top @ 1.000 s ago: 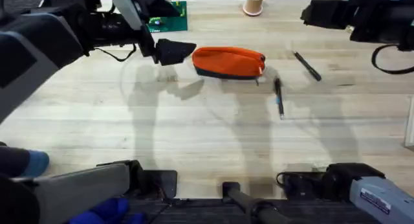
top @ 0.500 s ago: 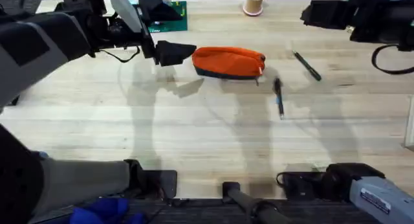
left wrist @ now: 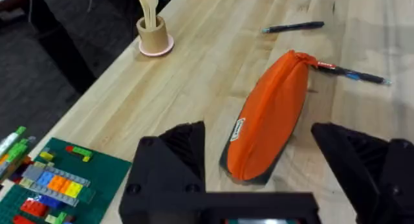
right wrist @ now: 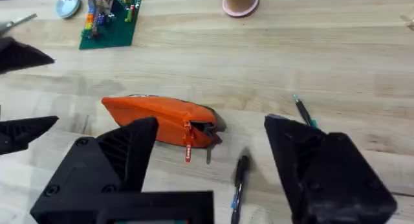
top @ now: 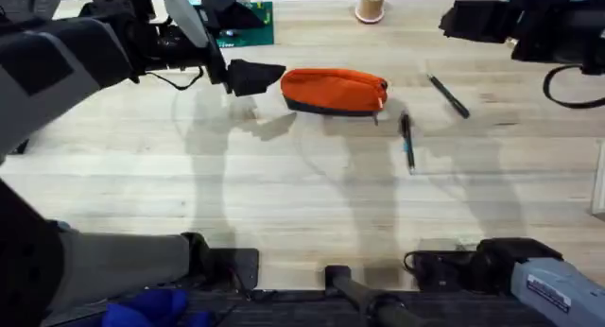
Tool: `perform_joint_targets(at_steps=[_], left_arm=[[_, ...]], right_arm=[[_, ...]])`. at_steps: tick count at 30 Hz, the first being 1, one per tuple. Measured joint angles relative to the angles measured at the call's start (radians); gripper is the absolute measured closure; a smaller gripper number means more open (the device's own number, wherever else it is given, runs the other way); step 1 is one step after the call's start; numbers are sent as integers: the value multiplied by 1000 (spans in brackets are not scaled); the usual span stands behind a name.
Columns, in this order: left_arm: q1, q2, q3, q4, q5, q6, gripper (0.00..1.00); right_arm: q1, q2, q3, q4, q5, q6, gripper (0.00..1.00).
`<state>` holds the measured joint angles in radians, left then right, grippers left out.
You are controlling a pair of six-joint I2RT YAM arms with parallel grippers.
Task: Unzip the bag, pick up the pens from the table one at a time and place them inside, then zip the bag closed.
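We see the orange bag [top: 336,91] lying zipped on the table [top: 284,195], with the left gripper [top: 253,77] spread open just beside its left end, holding nothing. Two pens lie to the bag's right: one [top: 407,143] near its zipper end, the other [top: 449,96] farther off. The right gripper [right wrist: 207,166] hovers open and empty.

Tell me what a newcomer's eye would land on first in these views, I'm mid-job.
The orange pouch stands out first, lying near the middle of the wood table with its zipper shut. The left gripper hovers open just off the pouch's left end. Two dark pens lie to the pouch's right: one close by it, the other farther right, while the right gripper hangs open above them.
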<state>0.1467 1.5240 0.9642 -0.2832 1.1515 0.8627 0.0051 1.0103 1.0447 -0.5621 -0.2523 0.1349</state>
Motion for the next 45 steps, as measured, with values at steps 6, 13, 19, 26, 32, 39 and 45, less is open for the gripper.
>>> perform_joint_targets(at_steps=[6,13,19,26,32,39,45], left_arm=[[-6,49,0,4,-3,66,8],[-13,155,1,82,19,100,7],[-16,240,1,112,61,104,7],[-53,303,1,141,69,105,8],[-79,315,1,153,54,107,8],[-106,315,2,153,11,107,7],[-132,315,2,154,-47,106,7]], right_arm=[[0,0,0,0,0,0,6],[0,0,0,0,0,0,6],[0,0,0,0,0,0,6],[0,0,0,0,0,0,6],[0,0,0,0,0,0,6],[0,0,0,0,0,0,6],[0,0,0,0,0,0,6]])
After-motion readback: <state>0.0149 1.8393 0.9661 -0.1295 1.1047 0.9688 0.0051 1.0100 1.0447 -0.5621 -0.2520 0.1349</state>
